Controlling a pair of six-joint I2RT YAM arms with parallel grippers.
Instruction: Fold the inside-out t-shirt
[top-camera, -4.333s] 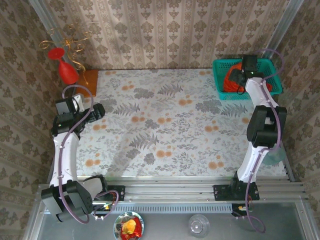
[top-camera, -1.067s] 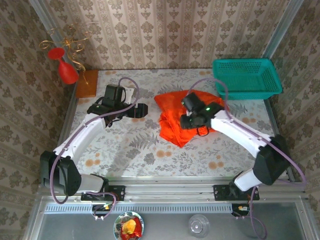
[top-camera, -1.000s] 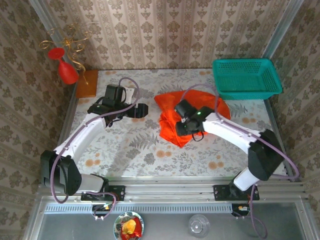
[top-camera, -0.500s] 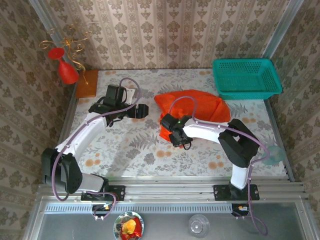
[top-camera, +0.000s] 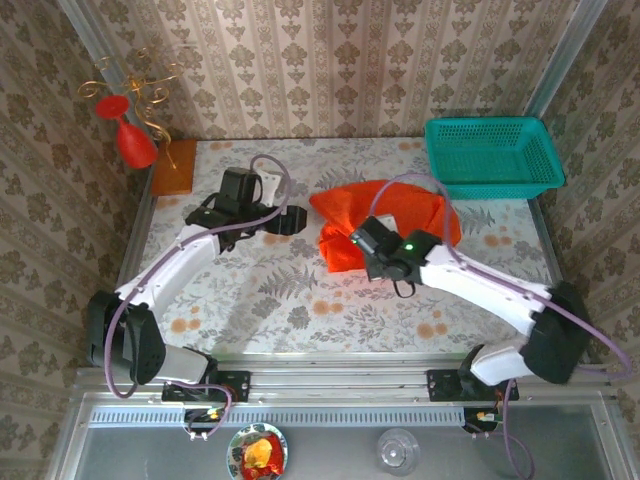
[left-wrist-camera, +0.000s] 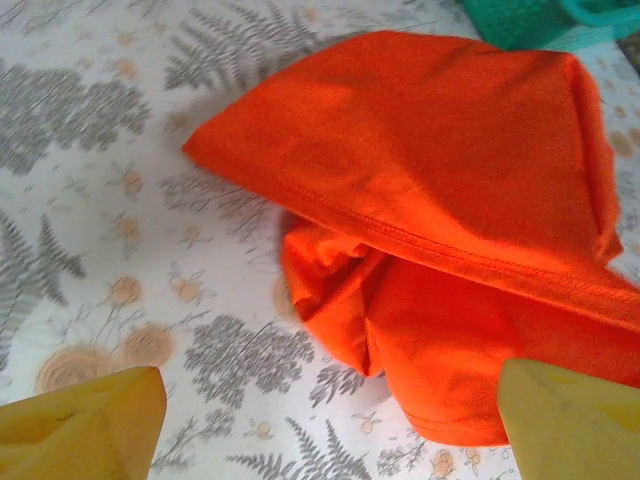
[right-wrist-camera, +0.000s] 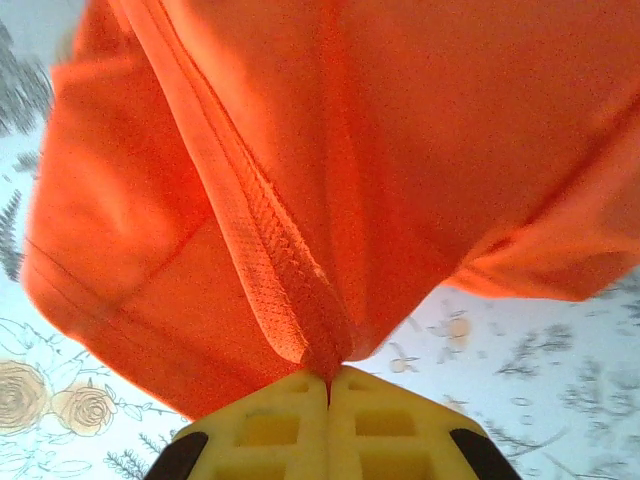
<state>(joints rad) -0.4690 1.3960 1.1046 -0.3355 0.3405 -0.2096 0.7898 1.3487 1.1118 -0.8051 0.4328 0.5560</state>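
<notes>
From above, the inside-out t-shirt (top-camera: 400, 210) lay bunched on the floral surface (top-camera: 300, 300), just past its centre toward 1 o'clock. The teal basket (top-camera: 490, 187) sat beyond it at 2 o'clock, close to the cloth. The right fingers (top-camera: 360, 240) were at the shirt's 7 o'clock corner, holding the fabric up off the surface. The left fingers (top-camera: 292, 220) hung at the shirt's 9 o'clock side, just short of its edge. A red ornament (top-camera: 130, 142) and a wooden block (top-camera: 172, 167) stood at the surface's 10 o'clock corner.

In the left wrist view, the left fingers (left-wrist-camera: 85, 425) were spread wide and released, with nothing between them. The t-shirt (left-wrist-camera: 440, 200) lay ahead toward 1 o'clock in overlapping folds, a stitched hem running across it. A corner of the basket (left-wrist-camera: 520, 20) showed at 1 o'clock.

In the right wrist view, the right fingers (right-wrist-camera: 280, 425) were clenched together at 6 o'clock, grasping a stitched seam of the t-shirt (right-wrist-camera: 350, 150). The cloth rose from them toward 12 o'clock.
</notes>
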